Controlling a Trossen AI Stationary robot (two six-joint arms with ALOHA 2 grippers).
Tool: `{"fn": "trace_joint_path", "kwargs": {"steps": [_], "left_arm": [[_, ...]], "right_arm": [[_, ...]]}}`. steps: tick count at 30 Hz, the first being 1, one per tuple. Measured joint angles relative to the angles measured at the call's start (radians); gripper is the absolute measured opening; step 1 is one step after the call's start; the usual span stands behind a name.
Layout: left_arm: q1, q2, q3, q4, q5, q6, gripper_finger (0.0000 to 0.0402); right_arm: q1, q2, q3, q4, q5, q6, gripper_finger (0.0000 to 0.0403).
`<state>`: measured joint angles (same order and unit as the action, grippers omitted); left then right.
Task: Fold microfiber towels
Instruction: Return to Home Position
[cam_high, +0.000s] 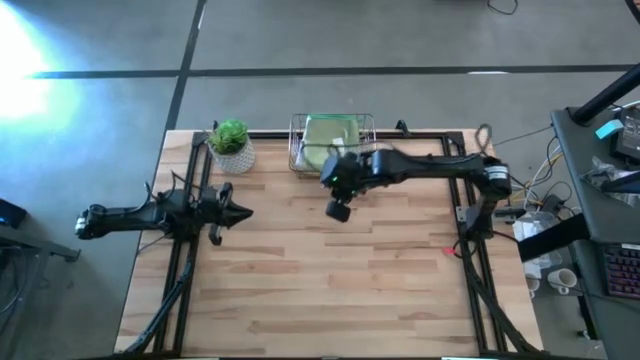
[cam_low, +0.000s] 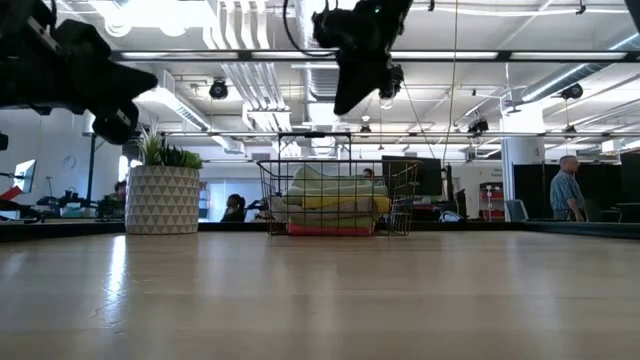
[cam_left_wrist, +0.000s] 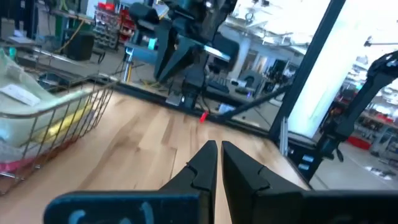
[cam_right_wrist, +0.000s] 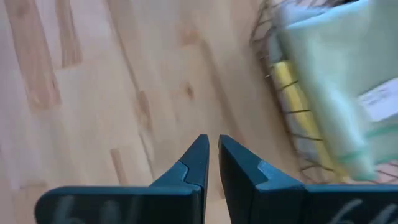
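Note:
The microfiber towels lie folded in a stack inside a copper wire basket (cam_high: 332, 143) at the table's far edge. A pale sage green towel (cam_right_wrist: 333, 81) is on top, with a yellow one (cam_low: 340, 203) under it and a hot pink one (cam_low: 330, 229) at the bottom. My right gripper (cam_high: 338, 210) hangs high over the table just in front of the basket. It slants down, shut, with nothing between its fingers (cam_right_wrist: 200, 155). My left gripper (cam_high: 243, 212) is at the table's left side, level, shut and empty (cam_left_wrist: 219, 149).
A potted green plant (cam_high: 231, 146) in a white patterned pot stands left of the basket at the far edge. Bare wooden tabletop (cam_high: 330, 290) stretches from the middle to the near edge. Black frame rails (cam_high: 470, 240) run along both sides.

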<state>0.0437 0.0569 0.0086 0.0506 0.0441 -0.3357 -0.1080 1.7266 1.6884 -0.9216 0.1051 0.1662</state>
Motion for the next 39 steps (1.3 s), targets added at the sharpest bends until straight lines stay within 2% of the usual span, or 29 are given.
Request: {"fn": "trace_joint_path", "kwargs": {"steps": [5, 8, 12, 17, 21, 29, 39], "left_arm": [[0.0, -0.003, 0.0, -0.025, 0.001, -0.001, 0.0008], [0.0, -0.004, 0.0, -0.023, 0.002, 0.0, 0.0008], [0.0, 0.001, -0.001, -0.025, 0.002, 0.001, 0.0008], [0.0, 0.005, -0.001, -0.025, 0.002, 0.001, 0.0008], [0.0, 0.007, -0.002, -0.026, 0.002, 0.001, 0.0008], [0.0, 0.008, -0.002, -0.026, 0.002, 0.002, 0.0008], [0.0, 0.013, -0.003, -0.026, 0.002, 0.002, 0.0008]], "right_arm": [[-0.062, -0.132, -0.044, 0.01, 0.0, -0.05, 0.0027], [-0.1, -0.255, -0.13, 0.06, 0.002, -0.058, 0.0027], [-0.13, -0.47, -0.372, 0.296, 0.001, -0.049, 0.0027], [-0.134, -0.739, -0.718, 0.613, -0.002, 0.101, 0.0027], [-0.112, -0.9, -0.923, 0.787, 0.0, 0.17, 0.0027], [-0.11, -1.107, -1.185, 0.807, 0.001, 0.282, 0.0027], [-0.11, -1.268, -1.372, 0.862, 0.0, 0.349, 0.0027]]}}
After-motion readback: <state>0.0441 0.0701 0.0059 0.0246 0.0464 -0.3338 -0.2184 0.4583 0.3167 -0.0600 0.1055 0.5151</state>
